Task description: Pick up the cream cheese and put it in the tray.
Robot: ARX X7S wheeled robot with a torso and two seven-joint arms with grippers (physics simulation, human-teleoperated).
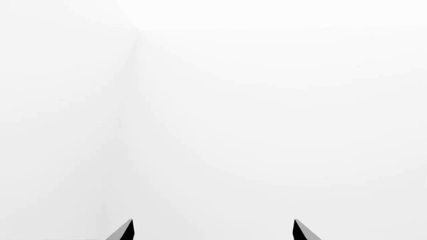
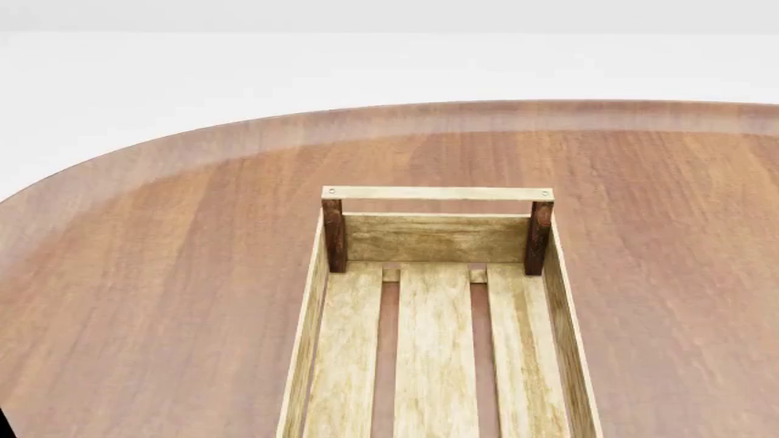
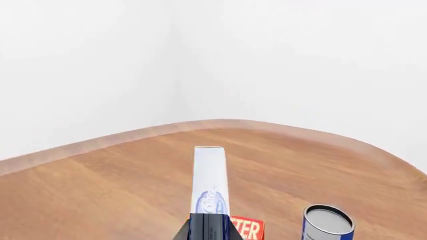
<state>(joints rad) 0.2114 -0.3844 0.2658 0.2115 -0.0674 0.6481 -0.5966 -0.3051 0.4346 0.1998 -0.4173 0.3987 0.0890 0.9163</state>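
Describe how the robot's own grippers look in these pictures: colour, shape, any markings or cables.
Little shows. In the left wrist view, the left gripper appears only as two black, pointed, wedge-shaped fingertips with flat facets. In the right wrist view, the right gripper shows dark, near-black angular finger edges. No cables, markings or logos are visible. The head view shows neither arm.

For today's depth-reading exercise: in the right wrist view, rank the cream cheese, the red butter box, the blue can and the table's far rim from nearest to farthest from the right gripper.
1. cream cheese, held in the right gripper.
2. butter box, just beside it.
3. can, further aside.
4. table far rim, beyond all.
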